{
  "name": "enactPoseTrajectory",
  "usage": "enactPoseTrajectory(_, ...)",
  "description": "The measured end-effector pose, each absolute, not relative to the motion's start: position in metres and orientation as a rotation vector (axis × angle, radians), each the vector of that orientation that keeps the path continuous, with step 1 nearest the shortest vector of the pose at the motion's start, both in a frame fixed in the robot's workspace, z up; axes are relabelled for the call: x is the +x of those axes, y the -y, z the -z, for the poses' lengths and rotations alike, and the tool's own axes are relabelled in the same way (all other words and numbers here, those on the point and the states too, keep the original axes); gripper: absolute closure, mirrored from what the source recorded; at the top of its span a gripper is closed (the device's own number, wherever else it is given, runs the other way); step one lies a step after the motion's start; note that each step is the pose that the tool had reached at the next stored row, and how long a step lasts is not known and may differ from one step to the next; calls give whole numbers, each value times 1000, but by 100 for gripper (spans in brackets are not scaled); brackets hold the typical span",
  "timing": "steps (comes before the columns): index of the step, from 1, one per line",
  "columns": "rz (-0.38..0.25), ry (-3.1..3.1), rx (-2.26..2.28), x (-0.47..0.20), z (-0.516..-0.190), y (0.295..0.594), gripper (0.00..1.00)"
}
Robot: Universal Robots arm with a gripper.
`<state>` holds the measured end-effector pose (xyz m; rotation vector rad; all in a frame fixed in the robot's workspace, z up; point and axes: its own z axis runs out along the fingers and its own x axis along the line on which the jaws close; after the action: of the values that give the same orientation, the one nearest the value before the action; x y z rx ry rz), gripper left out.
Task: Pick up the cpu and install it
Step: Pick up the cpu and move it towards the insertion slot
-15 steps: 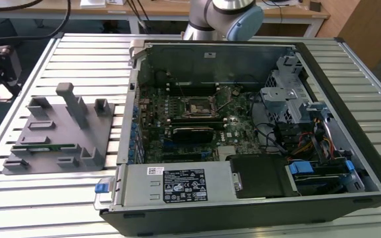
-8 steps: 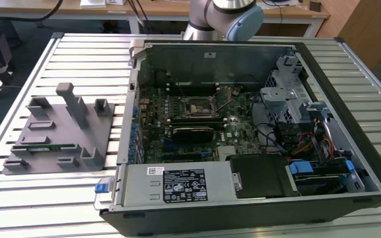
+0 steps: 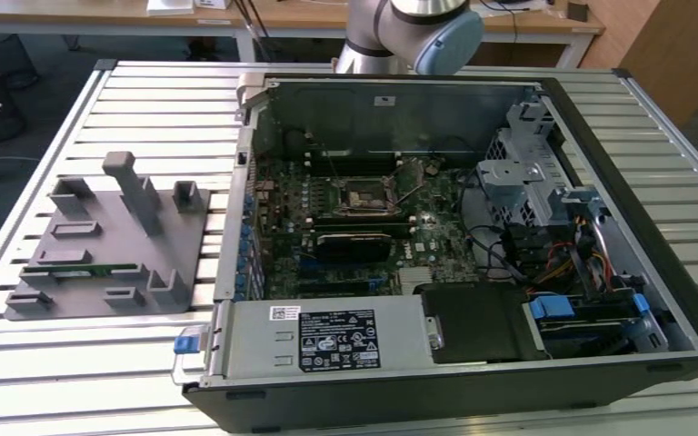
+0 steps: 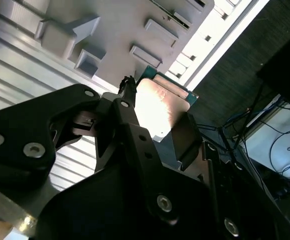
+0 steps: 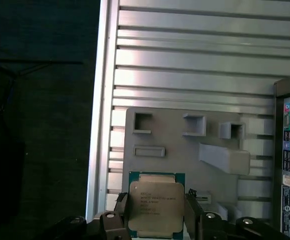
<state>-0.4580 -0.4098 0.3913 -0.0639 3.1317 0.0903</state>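
Four entries.

1. Grey fixture (image 3: 106, 238). It rests on the slatted table (image 3: 34, 363) and carries upright blocks and shallow pockets. A green memory stick (image 3: 83, 269) lies in one slot.

2. Cpu (image 5: 156, 205). A flat square chip with a silvery lid on a green board. In both wrist views it appears raised off the fixture, over the fixture's edge, with its lid facing the first wrist camera. Judged light, rigid and smooth on top, with a delicate contact face underneath. It is best taken by two opposite edges, never across the faces.

3. Gripper (image 5: 156, 215). Its black fingers (image 5: 121, 211) are drawn in narrow, and the jaws clamp the cpu by opposite sides.

4. Open computer case (image 3: 640, 182). It lies just beside the fixture with the motherboard (image 3: 324, 236) exposed. The socket (image 3: 362, 195) sits near the middle of the board, well apart from the cpu, and appears to have no chip seated.
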Motion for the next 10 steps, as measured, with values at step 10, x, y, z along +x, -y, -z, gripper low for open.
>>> enactPoseTrajectory(10, -91, -3132, -64, -458, -427, 410, 47)
